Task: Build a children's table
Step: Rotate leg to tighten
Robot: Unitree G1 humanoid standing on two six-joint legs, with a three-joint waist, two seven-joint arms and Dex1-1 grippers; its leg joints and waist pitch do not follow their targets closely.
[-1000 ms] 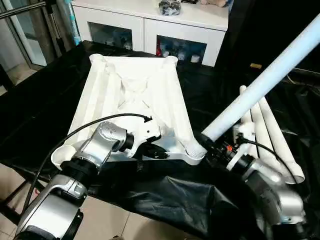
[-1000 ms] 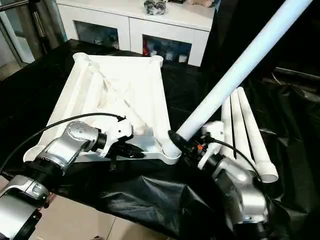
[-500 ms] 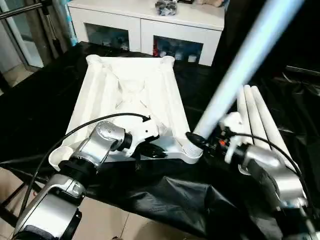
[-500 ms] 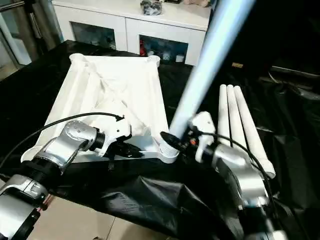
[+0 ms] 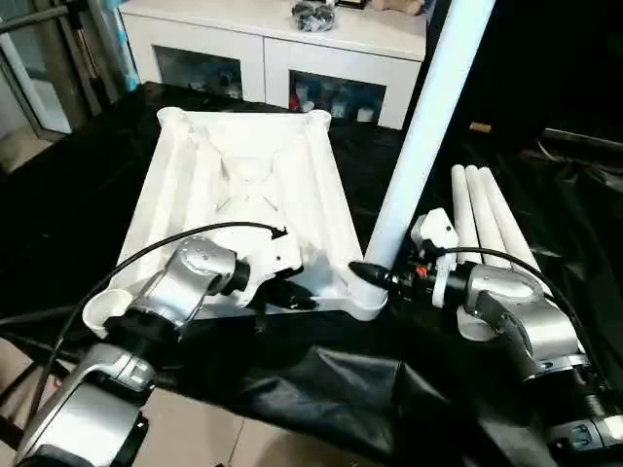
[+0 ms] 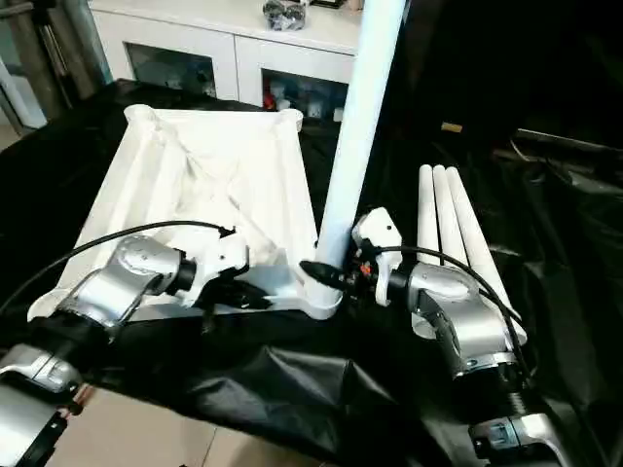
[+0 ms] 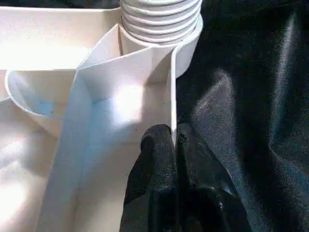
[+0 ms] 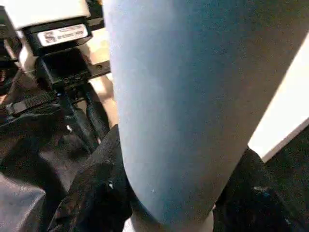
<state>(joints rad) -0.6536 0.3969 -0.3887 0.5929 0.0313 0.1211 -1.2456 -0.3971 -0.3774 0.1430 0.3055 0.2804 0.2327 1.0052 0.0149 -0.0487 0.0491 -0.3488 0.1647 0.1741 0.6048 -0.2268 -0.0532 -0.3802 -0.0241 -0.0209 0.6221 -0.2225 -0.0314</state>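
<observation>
A: Left eye view first. Where does the children's table (image 5: 243,195) lie?

B: Upside down on the black-draped desk (image 5: 389,379), ribbed underside up. The left pincer (image 5: 297,300) is clamped on its near rim, just beside the near right corner socket (image 5: 368,300). One leg (image 5: 423,131) stands almost upright in that socket, and the right pincer (image 5: 375,276) grips it low down.

A: Room to move?

B: Three spare legs (image 5: 487,219) lie side by side close to the right forearm. A white cabinet (image 5: 282,53) stands behind the desk.

A: Left wrist view?

B: Black fingers (image 7: 157,159) pinch the thin rim wall, narrow, with the leg's ribbed base (image 7: 161,19) seated ahead.

A: Right wrist view?

B: The leg (image 8: 188,106) is against the lens. A label (image 8: 63,34) on the left wrist's camera block is too small to read.
</observation>
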